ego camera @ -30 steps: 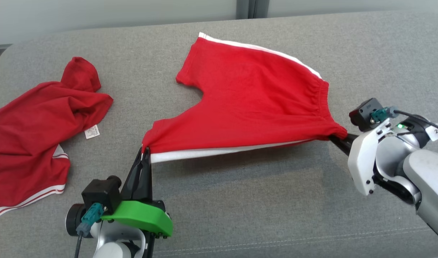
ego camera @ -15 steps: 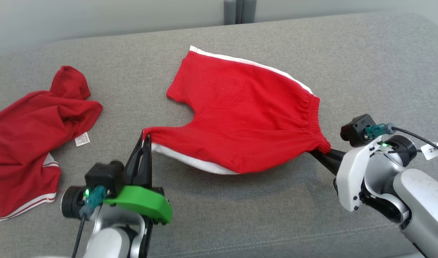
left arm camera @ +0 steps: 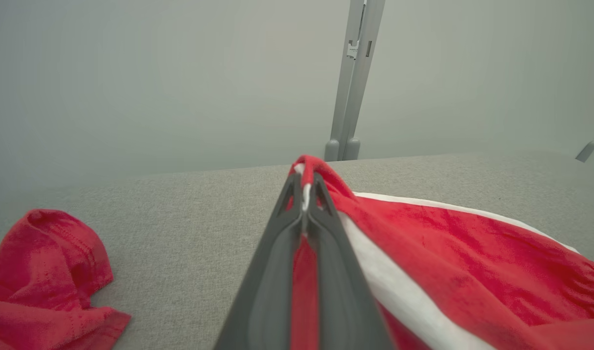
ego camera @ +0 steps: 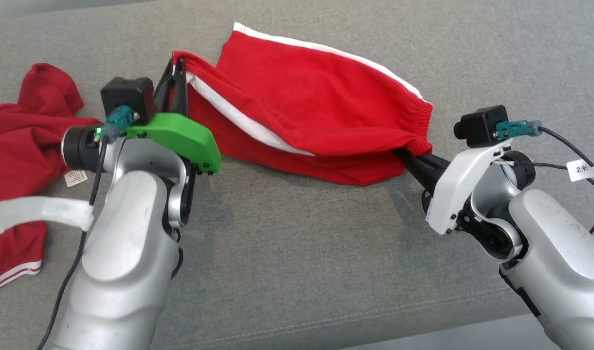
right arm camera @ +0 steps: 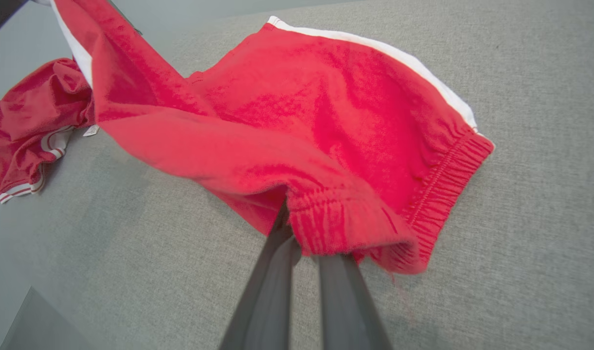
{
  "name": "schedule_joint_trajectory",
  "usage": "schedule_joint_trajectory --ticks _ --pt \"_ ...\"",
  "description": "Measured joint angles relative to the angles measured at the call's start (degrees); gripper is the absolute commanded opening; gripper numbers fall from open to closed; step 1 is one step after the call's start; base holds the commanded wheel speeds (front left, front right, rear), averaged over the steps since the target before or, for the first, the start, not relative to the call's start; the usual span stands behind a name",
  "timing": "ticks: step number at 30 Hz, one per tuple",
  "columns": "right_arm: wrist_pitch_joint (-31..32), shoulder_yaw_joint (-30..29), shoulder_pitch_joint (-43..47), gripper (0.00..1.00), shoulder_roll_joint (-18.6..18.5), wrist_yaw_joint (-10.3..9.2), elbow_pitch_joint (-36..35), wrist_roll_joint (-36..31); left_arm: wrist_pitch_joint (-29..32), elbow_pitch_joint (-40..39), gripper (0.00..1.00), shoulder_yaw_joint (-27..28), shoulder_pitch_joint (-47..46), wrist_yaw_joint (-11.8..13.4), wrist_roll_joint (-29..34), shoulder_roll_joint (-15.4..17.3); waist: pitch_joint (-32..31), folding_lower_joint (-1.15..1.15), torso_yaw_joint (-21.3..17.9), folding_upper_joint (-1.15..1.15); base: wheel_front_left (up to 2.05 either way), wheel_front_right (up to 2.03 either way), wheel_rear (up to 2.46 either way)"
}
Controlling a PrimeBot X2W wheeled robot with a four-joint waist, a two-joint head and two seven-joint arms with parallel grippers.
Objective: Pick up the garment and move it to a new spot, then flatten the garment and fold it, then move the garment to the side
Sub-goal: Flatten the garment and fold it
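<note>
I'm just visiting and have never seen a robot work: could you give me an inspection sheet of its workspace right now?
Surface: grey fabric surface, stitched seam near the front.
Job's things: red shorts with white side stripes, partly lifted, one leg drawn over the other.
Clutter: second red garment, crumpled, at the left.
Grippers: left gripper shut on a leg hem; right gripper shut on the waistband.
Cables: dark cable along the left arm; black cable with white tag at the right wrist.
Surroundings: pale wall and grey post behind.
</note>
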Motion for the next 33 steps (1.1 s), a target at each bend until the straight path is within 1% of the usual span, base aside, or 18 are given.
schedule_joint_trajectory --ticks 5,7,12,14,22,28,33 --pt "-1.1 -1.6 -2.6 0.0 3.4 0.0 2.5 0.9 -0.8 7.9 0.0 0.3 -7.7 0.3 0.0 -0.4 2.6 0.0 -1.8 0.0 0.0 0.0 0.0" --pt "-1.5 -1.8 -3.1 0.0 3.9 0.0 3.0 1.0 -1.1 9.2 0.0 0.3 -9.1 0.4 0.0 -0.5 3.1 0.0 -2.3 0.0 0.0 0.0 0.0" --pt "-3.5 -3.5 -5.1 0.0 7.4 -0.02 5.4 1.8 -2.6 15.2 0.0 0.5 -14.5 0.4 0.0 -0.6 5.2 0.0 -4.7 0.0 0.0 0.0 0.0" --pt "-4.5 -4.2 -6.3 0.0 9.3 -0.01 6.9 2.1 -3.1 18.3 0.0 0.6 -17.0 0.4 0.1 -0.4 6.4 0.0 -6.0 0.0 0.0 0.0 0.0" --pt "-6.8 -6.7 -10.7 0.0 13.6 -0.02 11.3 2.0 -4.1 25.5 0.0 0.5 -23.3 1.0 0.9 0.9 9.9 0.01 -9.2 0.0 0.0 0.0 0.0" --pt "-7.6 -8.6 -13.1 0.0 15.6 -0.03 14.3 1.7 -4.8 29.7 0.0 -0.2 -26.4 1.5 1.6 1.4 11.5 0.01 -10.5 0.0 0.0 0.0 0.0" --pt "-8.0 -9.1 -14.6 0.0 16.4 -0.03 16.2 0.7 -5.8 32.3 0.0 -0.8 -27.5 1.7 2.0 1.4 12.0 0.01 -11.0 0.0 0.0 0.0 0.0"
